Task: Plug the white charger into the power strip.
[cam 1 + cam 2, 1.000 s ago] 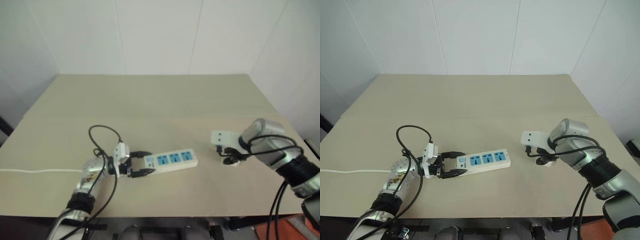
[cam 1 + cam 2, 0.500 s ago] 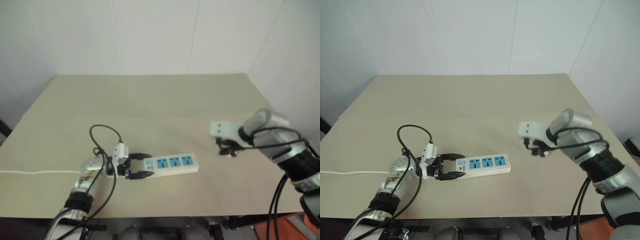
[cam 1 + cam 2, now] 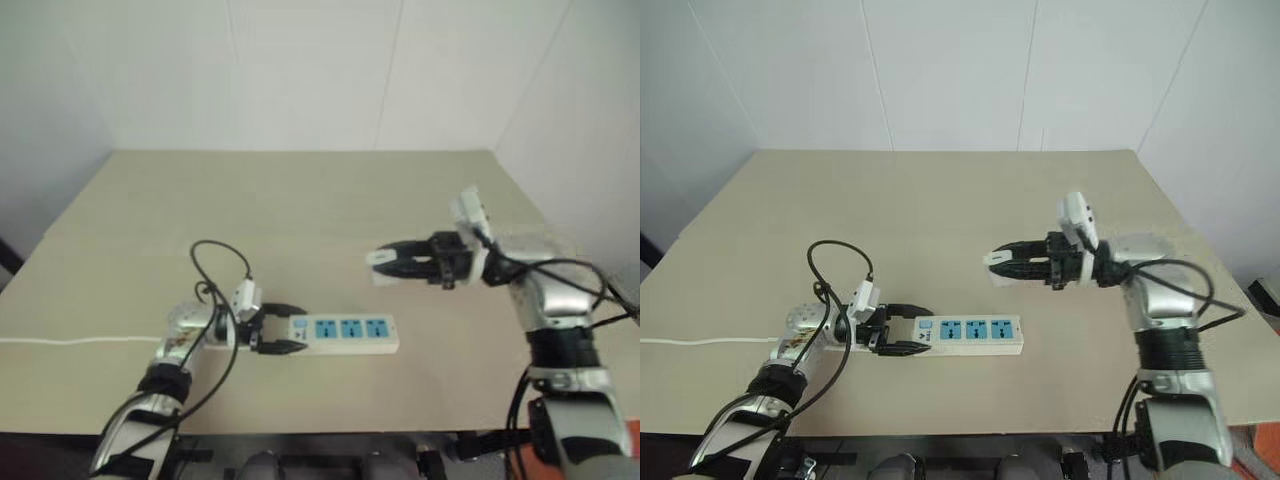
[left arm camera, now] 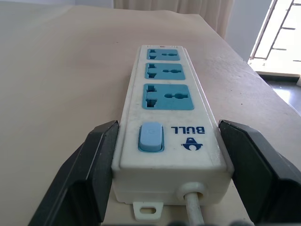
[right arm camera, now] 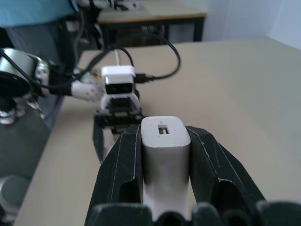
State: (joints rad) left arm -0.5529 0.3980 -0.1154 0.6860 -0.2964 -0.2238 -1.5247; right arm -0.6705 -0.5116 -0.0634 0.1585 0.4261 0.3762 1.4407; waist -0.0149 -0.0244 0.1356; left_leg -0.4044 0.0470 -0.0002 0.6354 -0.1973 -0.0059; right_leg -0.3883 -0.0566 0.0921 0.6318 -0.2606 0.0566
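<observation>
Now: white charger [image 5: 165, 150] in R gripper [image 3: 1012, 267], above power strip [image 3: 970, 334].

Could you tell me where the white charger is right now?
The white charger is clamped in the right pincer, above the table, near the right end of the power strip.

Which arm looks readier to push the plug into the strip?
The right one. Its end effector already grips the white charger above the table, while the left end effector clamps the switch end of the power strip, steadying it.
</observation>
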